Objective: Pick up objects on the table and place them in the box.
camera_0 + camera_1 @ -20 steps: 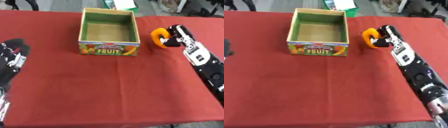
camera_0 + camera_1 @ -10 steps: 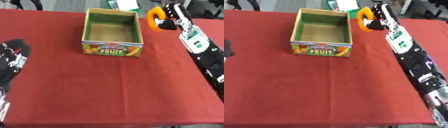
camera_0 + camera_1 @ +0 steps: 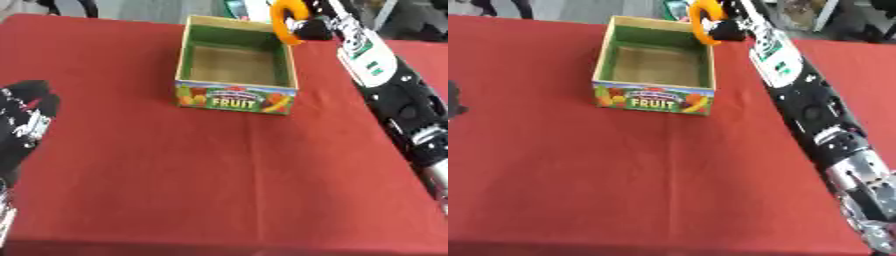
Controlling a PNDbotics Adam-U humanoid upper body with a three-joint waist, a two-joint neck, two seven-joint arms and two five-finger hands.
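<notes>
Your right hand [image 3: 312, 27] has its fingers curled round a curved orange object [image 3: 281, 22], a crescent or ring shape whose kind you cannot make out. It hangs in the air at the far right corner of the box, above the rim and partly over the inside. The right arm [image 3: 802, 97], black with a white and green panel, stretches from the lower right up along the table's right side to that corner.

The open cardboard box [image 3: 654, 97], green inside with a brown floor and a bright "FRUIT" label on its near wall, stands on the far middle of the red cloth-covered table [image 3: 219, 180]. Nothing shows inside it.

Your left hand [image 3: 24, 125] sits at the left edge, black with white markings, fingers relaxed and upward, holding nothing, well apart from the box.
</notes>
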